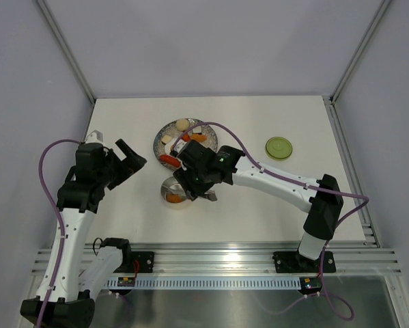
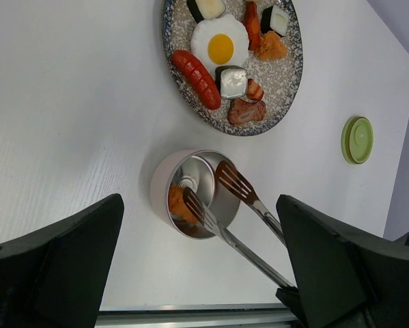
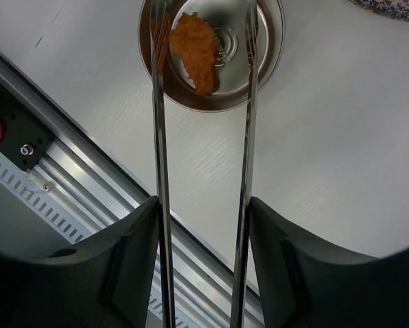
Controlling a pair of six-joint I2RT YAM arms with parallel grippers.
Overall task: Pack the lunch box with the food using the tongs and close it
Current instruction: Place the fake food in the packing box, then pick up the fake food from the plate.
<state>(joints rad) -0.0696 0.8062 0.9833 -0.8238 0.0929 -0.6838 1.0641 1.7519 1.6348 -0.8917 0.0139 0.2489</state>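
Observation:
The lunch box (image 1: 168,186) (image 2: 161,183) (image 3: 276,39) is a small steel bowl standing open just in front of the speckled plate (image 1: 160,135) (image 2: 287,87). One orange piece of food (image 3: 196,50) (image 2: 176,203) lies inside it. My right gripper (image 1: 203,188) (image 3: 204,205) is half open around the tongs (image 3: 159,137) (image 2: 248,251). Their two arms are spread apart, with the tips over the bowl on either side of the orange piece. The plate holds a fried egg (image 2: 220,42), a sausage (image 2: 196,78), rolls and brown bits. My left gripper (image 1: 132,161) (image 2: 199,201) hangs open and empty to the left of the bowl.
The round light-green lid (image 1: 278,147) (image 2: 358,139) lies flat on the table to the right of the plate, apart from the bowl. An aluminium rail (image 1: 218,258) runs along the near table edge. Grey walls close in the back and both sides.

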